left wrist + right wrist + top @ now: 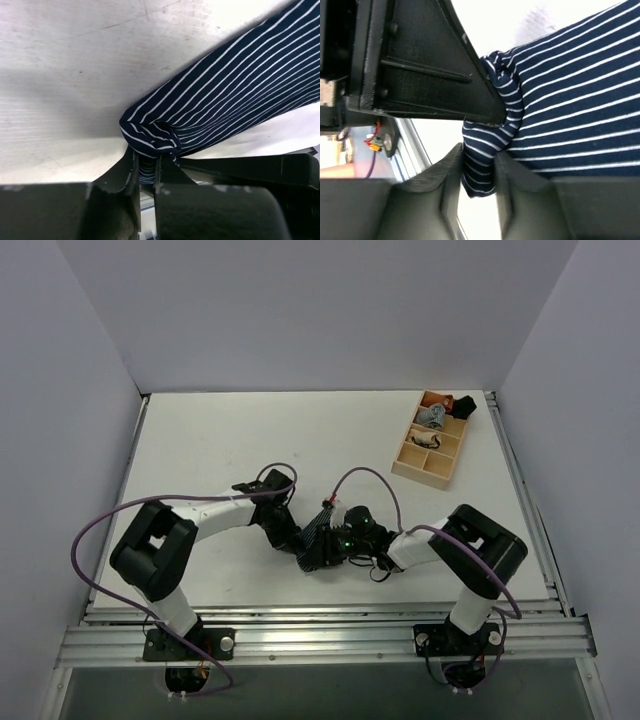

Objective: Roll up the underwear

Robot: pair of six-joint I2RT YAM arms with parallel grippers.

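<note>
The underwear point(318, 530) is dark navy cloth with fine light stripes, lying near the table's front middle between my two grippers. My left gripper point(300, 545) is shut on a bunched corner of it; in the left wrist view the cloth point(225, 95) stretches up to the right from the pinch point(146, 167). My right gripper point(325, 552) is partly open around a neighbouring fold; in the right wrist view the striped cloth point(570, 115) fills the right side and hangs between the fingers point(479, 172). The left gripper's black finger point(435, 75) crosses above it. No waistband edge shows.
A wooden compartment tray point(436, 440) stands at the back right and holds small grey, black and orange rolled garments point(440, 412). The table's metal front rail point(320, 625) runs in front of the grippers. Purple cables point(370, 480) loop over both arms.
</note>
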